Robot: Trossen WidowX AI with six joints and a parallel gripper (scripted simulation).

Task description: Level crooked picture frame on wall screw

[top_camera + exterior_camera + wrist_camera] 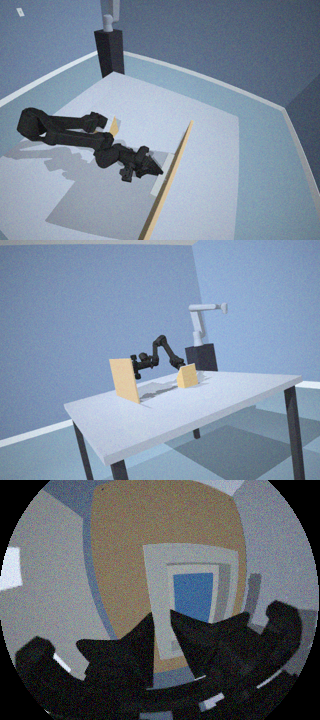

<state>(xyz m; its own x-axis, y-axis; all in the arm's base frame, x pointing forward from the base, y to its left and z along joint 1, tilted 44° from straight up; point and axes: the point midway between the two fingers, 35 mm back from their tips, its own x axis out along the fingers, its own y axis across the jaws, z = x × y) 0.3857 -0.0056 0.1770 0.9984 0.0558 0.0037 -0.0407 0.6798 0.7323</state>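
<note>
The picture frame point(156, 188) point(200, 554) has a pale grey rim around a blue picture point(192, 595). It is in front of the upright wooden board point(177, 162) point(124, 376) point(165, 510), on the arm's side. My gripper point(162, 172) point(160, 614) is shut on the frame's rim, with one fingertip on either side of the left bar in the wrist view. In that view the top edge slopes slightly down to the right and the left bar leans; true level is hard to tell there. The screw and the notched strip are hidden. In the exterior view the board hides the frame and the fingertips.
The board stands on the white table point(206, 155) point(180, 415). A wooden wedge-shaped block point(114, 128) point(189, 376) stands near the arm's base. A white robot arm point(107, 23) point(197, 338) is on a dark pedestal point(109, 49) point(201, 357) beyond the table.
</note>
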